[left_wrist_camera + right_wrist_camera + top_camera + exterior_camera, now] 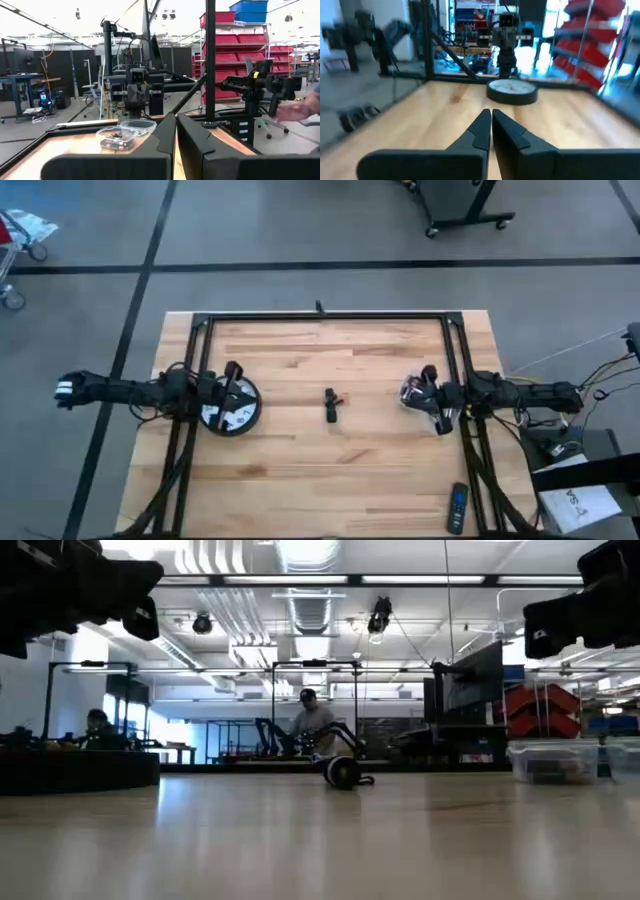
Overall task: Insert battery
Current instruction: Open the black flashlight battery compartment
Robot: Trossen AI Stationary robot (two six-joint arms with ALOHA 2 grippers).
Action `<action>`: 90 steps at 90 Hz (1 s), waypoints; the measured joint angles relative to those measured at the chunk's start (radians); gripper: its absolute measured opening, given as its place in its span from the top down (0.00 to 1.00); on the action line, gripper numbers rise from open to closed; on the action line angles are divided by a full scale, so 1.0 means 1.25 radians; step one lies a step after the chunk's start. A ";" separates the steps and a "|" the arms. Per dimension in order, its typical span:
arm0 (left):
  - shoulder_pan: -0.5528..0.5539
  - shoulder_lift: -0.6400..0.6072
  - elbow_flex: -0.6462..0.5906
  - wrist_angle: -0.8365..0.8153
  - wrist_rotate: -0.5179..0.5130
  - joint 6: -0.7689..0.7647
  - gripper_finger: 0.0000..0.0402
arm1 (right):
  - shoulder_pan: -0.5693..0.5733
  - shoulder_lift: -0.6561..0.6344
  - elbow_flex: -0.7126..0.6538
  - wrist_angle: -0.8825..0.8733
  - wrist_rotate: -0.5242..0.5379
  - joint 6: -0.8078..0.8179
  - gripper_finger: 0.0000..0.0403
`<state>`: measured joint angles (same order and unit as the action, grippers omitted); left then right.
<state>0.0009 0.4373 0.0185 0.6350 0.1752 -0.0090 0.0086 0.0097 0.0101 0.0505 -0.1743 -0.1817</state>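
Note:
A round clock (232,414) with a white face and dark rim lies flat on the table's left half; it also shows as a disc (512,92) in the right wrist view. My left gripper (176,125) hangs shut above the clock (236,388), fingers pointing toward the table's right. A clear plastic box (125,134) holding small dark pieces stands on the right half, with my right gripper (426,396) shut above it (491,117), pointing left. I cannot single out a battery. A small black part with a stubby side arm lies mid-table.
A dark remote (457,508) lies near the front right corner. A black frame (320,316) runs along the table's far edge and down both sides. Bare wood (330,470) spreads between the arms and toward the near edge. People (312,720) show in the room behind.

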 joint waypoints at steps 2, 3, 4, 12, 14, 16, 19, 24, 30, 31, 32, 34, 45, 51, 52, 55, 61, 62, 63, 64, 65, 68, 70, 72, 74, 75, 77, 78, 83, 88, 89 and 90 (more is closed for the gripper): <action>0.000 0.000 0.000 0.000 0.000 0.000 1.00 | 0.000 0.000 0.000 0.000 0.000 -0.022 1.00; 0.000 0.000 0.000 0.000 0.000 0.000 1.00 | 0.000 0.000 0.000 0.000 0.000 -0.032 1.00; 0.000 0.000 0.000 0.000 0.000 0.000 1.00 | 0.000 0.000 0.000 0.000 0.000 -0.043 1.00; 0.000 0.000 0.000 0.000 0.000 0.000 1.00 | 0.000 0.000 0.000 0.001 0.000 -0.108 1.00; 0.000 0.000 0.000 0.000 0.000 0.000 1.00 | 0.000 0.000 0.000 0.001 0.000 -0.123 1.00; 0.000 0.000 0.000 0.000 0.000 0.000 1.00 | 0.000 0.000 0.000 0.002 0.000 -0.134 1.00; 0.000 0.000 0.000 0.000 0.000 0.000 1.00 | 0.000 0.000 0.000 0.005 0.001 -0.156 1.00; 0.000 0.000 0.000 0.000 0.000 0.000 1.00 | 0.000 0.000 0.000 0.016 0.000 -0.183 1.00; 0.000 0.000 0.000 0.000 0.000 0.000 1.00 | 0.000 0.000 0.000 0.033 -0.008 -0.157 1.00; 0.000 0.000 0.000 0.000 0.000 0.000 1.00 | 0.000 0.000 0.000 0.036 -0.012 -0.148 1.00; 0.000 0.000 0.000 0.000 0.000 0.000 1.00 | 0.000 0.000 0.000 0.039 -0.013 -0.136 1.00; 0.000 0.000 0.000 0.000 0.000 0.000 1.00 | 0.000 0.000 0.000 0.043 -0.015 -0.105 1.00; 0.000 0.000 0.000 0.000 0.000 0.000 1.00 | 0.000 0.000 0.000 0.068 -0.014 0.121 1.00; 0.000 0.000 0.000 0.000 0.000 0.000 1.00 | 0.000 0.000 0.000 0.078 -0.008 0.241 1.00; 0.000 0.000 0.000 0.000 0.000 0.000 1.00 | 0.000 0.000 0.000 0.078 -0.005 0.258 1.00; 0.000 0.000 0.000 0.000 0.000 0.000 1.00 | 0.000 0.000 0.000 0.077 0.004 0.307 1.00; 0.000 0.000 0.000 0.000 0.000 0.000 1.00 | 0.000 0.000 0.000 0.070 0.014 0.378 1.00; 0.000 0.000 0.000 0.000 0.000 0.000 1.00 | 0.000 0.000 0.000 0.070 0.014 0.385 1.00; 0.000 0.000 0.000 0.000 0.000 0.000 1.00 | 0.000 0.000 0.000 0.070 0.014 0.391 1.00; 0.000 0.000 0.000 0.000 0.000 0.000 1.00 | 0.000 0.000 0.000 0.070 0.014 0.397 1.00; 0.000 0.000 0.000 0.000 0.000 0.000 1.00 | 0.000 0.000 0.000 0.070 0.014 0.402 1.00; 0.000 0.000 0.000 0.000 0.000 0.000 1.00 | 0.000 0.000 0.000 0.073 0.014 0.415 1.00; 0.000 0.000 0.000 0.000 0.000 0.000 1.00 | 0.000 0.000 0.000 0.074 0.014 0.423 1.00; 0.000 0.000 0.000 0.000 0.000 0.000 1.00 | 0.000 0.000 0.000 0.076 0.014 0.427 1.00; 0.000 0.000 0.000 0.000 0.000 0.000 1.00 | 0.000 0.000 0.000 0.080 0.014 0.434 1.00; 0.000 0.000 0.000 0.000 0.000 0.000 1.00 | 0.000 0.000 0.000 0.083 0.014 0.440 1.00; 0.000 0.000 0.000 0.000 0.000 0.000 1.00 | 0.000 0.000 0.000 0.090 0.014 0.457 1.00; 0.000 0.000 0.000 0.000 0.000 0.000 1.00 | 0.000 0.000 0.000 0.094 0.014 0.466 1.00; 0.000 0.000 0.000 0.000 0.000 0.000 1.00 | 0.000 0.000 0.000 0.113 0.014 0.525 1.00; 0.000 0.000 0.000 0.000 0.000 0.000 1.00 | 0.000 0.000 0.000 0.121 0.014 0.567 1.00; 0.000 0.000 0.000 0.000 0.000 0.000 1.00 | 0.000 0.000 0.000 0.120 0.014 0.569 1.00; 0.000 0.000 0.000 0.000 0.000 0.000 1.00 | 0.000 0.000 0.000 0.120 0.014 0.570 1.00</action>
<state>0.0007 0.4373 0.0185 0.6351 0.1751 -0.0090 0.0086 0.0097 0.0101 0.2005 -0.1570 0.5308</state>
